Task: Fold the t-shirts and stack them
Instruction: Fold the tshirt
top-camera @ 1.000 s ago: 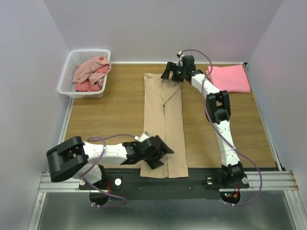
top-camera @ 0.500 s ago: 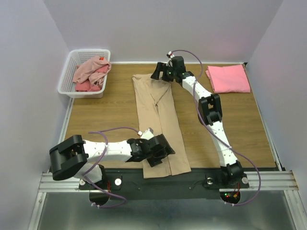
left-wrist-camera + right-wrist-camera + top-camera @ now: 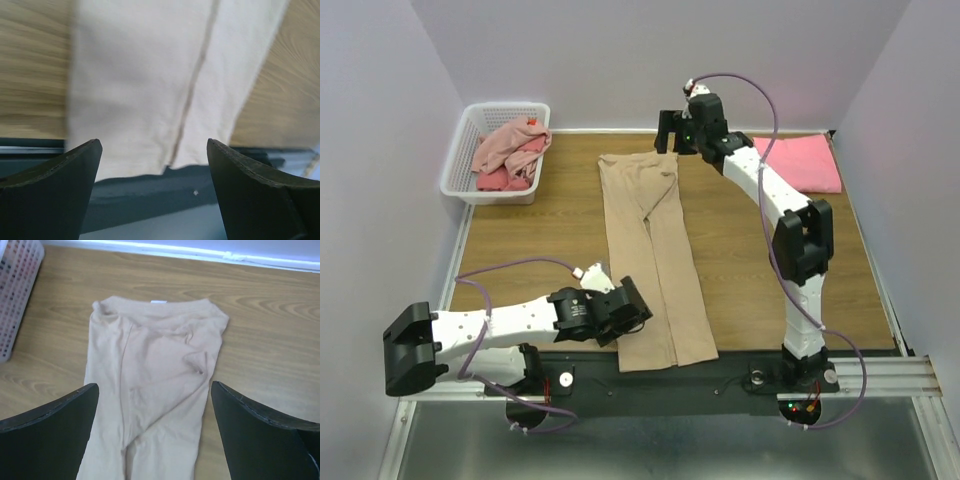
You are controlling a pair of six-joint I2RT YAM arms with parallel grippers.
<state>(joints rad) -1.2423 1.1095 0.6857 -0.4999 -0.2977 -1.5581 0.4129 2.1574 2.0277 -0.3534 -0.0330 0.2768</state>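
A large pair of beige trousers lies flat in a long narrow strip down the middle of the table, its far end skewed slightly left. My left gripper (image 3: pixel 632 308) hovers open at the strip's near left edge. In the left wrist view, the left gripper (image 3: pixel 153 145) has the legs of the beige trousers beyond it. My right gripper (image 3: pixel 668 140) hangs open just past the waist end, above the beige trousers, holding nothing. A folded salmon-pink t-shirt (image 3: pixel 798 163) lies at the back right. Dusty-pink and red t-shirts (image 3: pixel 510 155) sit crumpled in the basket.
A white lattice basket (image 3: pixel 460 170) stands at the back left corner; its wall (image 3: pixel 15 285) shows in the right wrist view. Bare wood lies on both sides of the beige strip. The table's black front rail (image 3: pixel 720 375) runs under the trousers' near hem.
The beige trousers' far end has shifted left, leaving the strip slanted. My right gripper swung left, then came back up off the waistband. My left arm pulled back leftward to the trousers' edge.
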